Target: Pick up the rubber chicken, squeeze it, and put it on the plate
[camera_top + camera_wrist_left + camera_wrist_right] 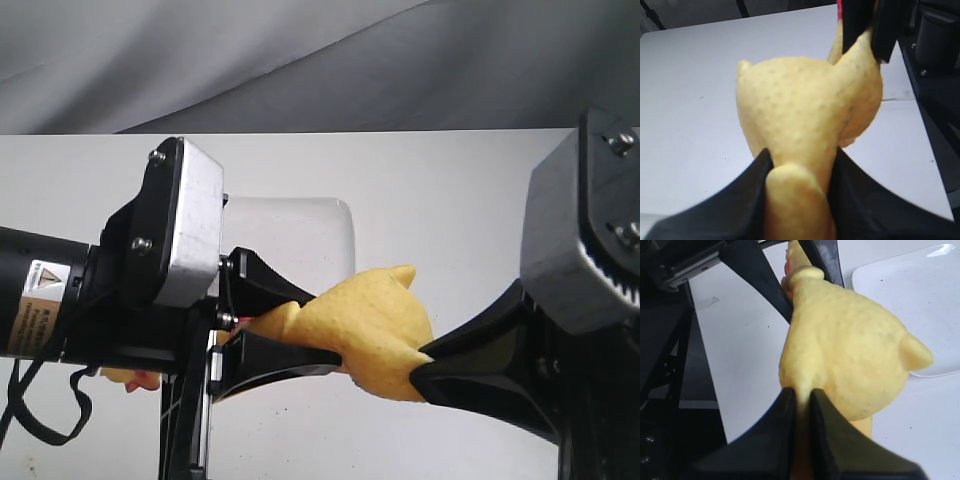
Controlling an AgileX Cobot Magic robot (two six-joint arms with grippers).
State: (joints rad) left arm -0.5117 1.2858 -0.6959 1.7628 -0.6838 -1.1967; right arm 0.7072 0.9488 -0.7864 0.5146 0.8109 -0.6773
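You have the long yellow rubber toy chicken [375,335] held up off the white bench [450,190] between 2 tools, its bumpy plump body stretched crosswise, roughly parallel to the near edge. The left tool [331,330] is pinching the chicken: its 2 black fingers press in from both sides where the body narrows, and the left wrist view shows the rubber bulging between them. The right tool [424,368] pinches the opposite side of the body, its 2 fingers nearly together on a thin fold of yellow rubber. Below the left tool a yellow-and-red end of the toy pokes out, but you cannot tell from here whether it is head or feet. The glossy white square plate [300,235] lies flat on the bench, between the chicken and the far edge, with nothing on its visible surface.
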